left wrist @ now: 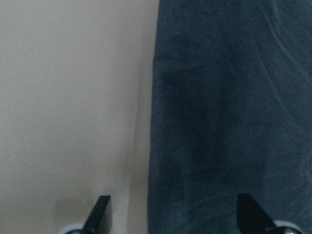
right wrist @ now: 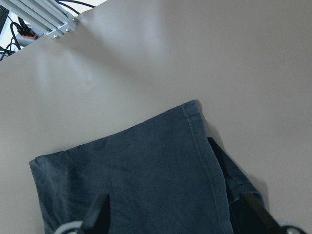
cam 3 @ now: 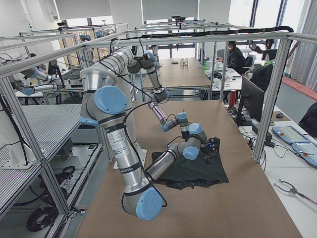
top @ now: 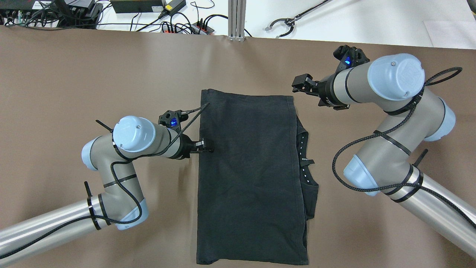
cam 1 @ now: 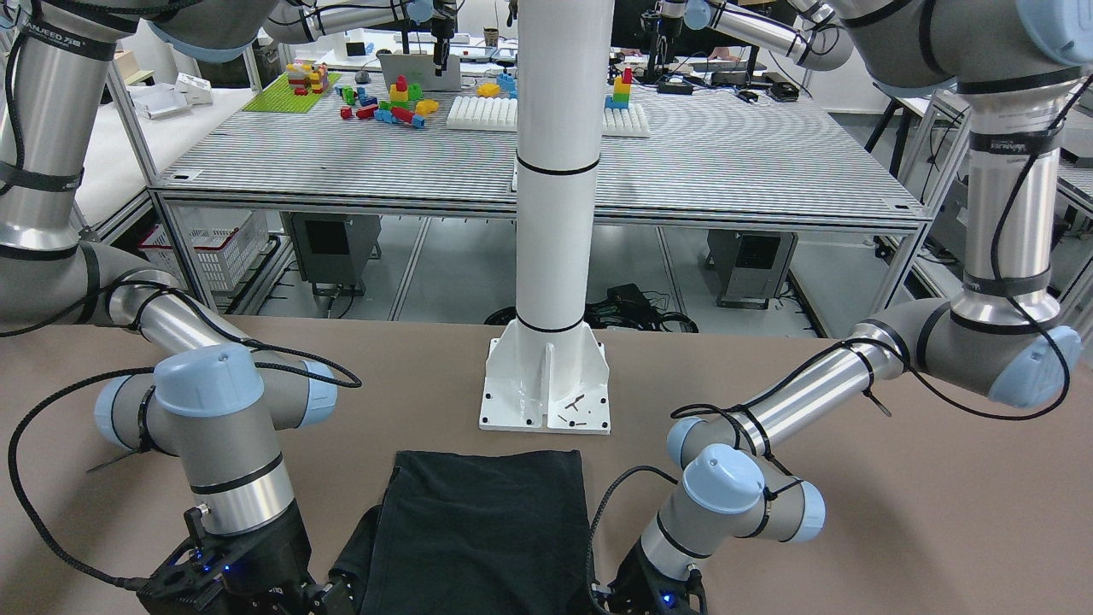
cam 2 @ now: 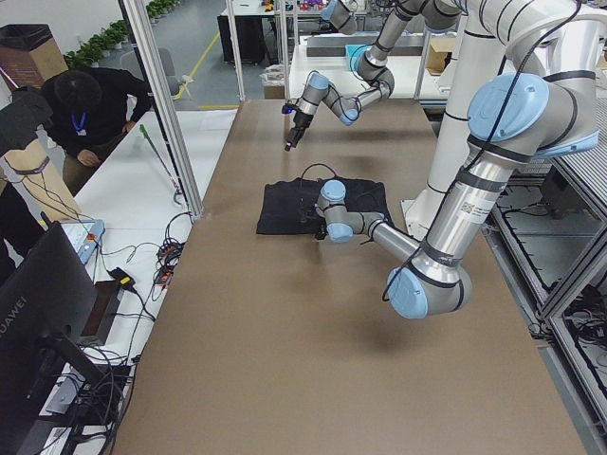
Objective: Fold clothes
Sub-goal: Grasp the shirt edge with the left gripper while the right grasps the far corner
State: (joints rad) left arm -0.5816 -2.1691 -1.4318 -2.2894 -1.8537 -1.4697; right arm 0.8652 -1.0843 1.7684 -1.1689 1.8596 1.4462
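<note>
The clothes (top: 249, 178) are lying on the desk (top: 74, 74), seemingly folded lengthwise already. The left end effector (top: 207, 146), fingers apart, is straddling the edge beneath it. The right end effector (top: 299, 85), also spread, is hovering beside the far corner. Crosswise folds are probably remaining.

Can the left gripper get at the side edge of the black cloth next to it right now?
Probably yes. The left gripper sits right at that edge of the black cloth, and its wrist view shows open fingers straddling the edge, one over bare table, nothing in between.
</note>
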